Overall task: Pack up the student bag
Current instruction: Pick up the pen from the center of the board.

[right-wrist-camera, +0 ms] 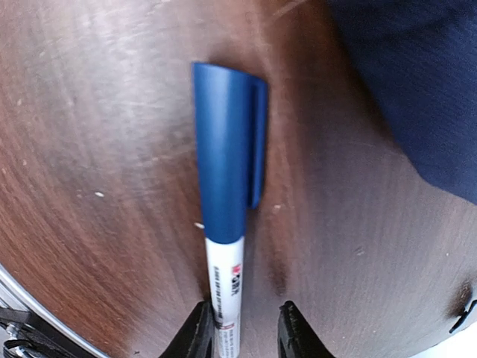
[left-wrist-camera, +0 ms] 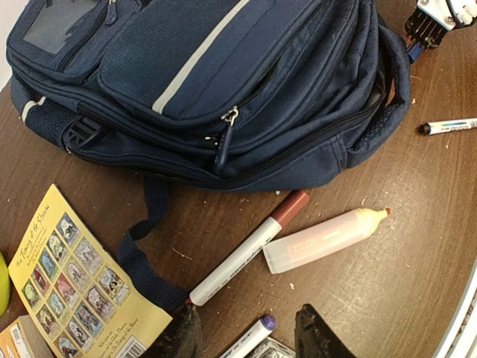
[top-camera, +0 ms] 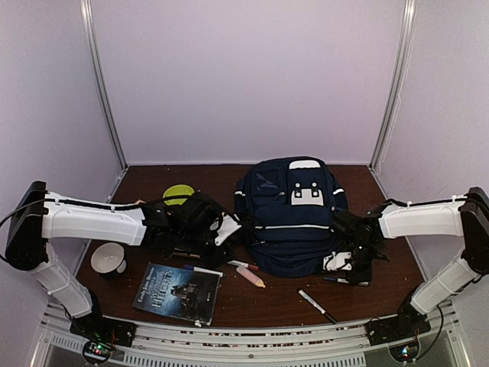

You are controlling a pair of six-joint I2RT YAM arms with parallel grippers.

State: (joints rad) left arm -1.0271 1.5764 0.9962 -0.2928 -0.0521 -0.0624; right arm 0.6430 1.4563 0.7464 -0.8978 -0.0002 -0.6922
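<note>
- Student bag (top-camera: pixel 289 222) lies flat at mid-bench, front pockets up, with the straps at the near side. The front pocket zip looks drawn shut in the left wrist view.
- Right gripper (right-wrist-camera: pixel 242 332): jaws part-open and straddling the white barrel of a blue-capped marker (right-wrist-camera: pixel 223 179) that lies on the bench (right-wrist-camera: pixel 89 149). One finger looks to be against the barrel, and a gap shows at the other. No firm grip yet, judged from the right wrist view.
- Key relation: the marker's long axis runs straight out from the jaws, cap end away, so the jaws cross the barrel squarely. The bag's navy fabric sits just beside the marker, on its far right in that view.
- The right arm is the nearer one to this marker, at the bag's near right corner.
- Left gripper (left-wrist-camera: pixel 246 337): jaws open and holding nothing. They hang over a purple-capped marker (left-wrist-camera: pixel 257 328) near the bag's near left side.
- Also loose on the bench: a red-capped marker (left-wrist-camera: pixel 246 253), a pale highlighter (left-wrist-camera: pixel 320 239), a black-tipped pen (left-wrist-camera: pixel 447 127) and a yellow-backed book (left-wrist-camera: pixel 74 276).
- Hidden or unclear: the marker's tail end is cut off below the right wrist frame. I cannot tell whether the bag's main compartment is open, and no mouth is visible from above.
- Judgement: packing has barely started, and an opening must be found before anything goes in.
</note>
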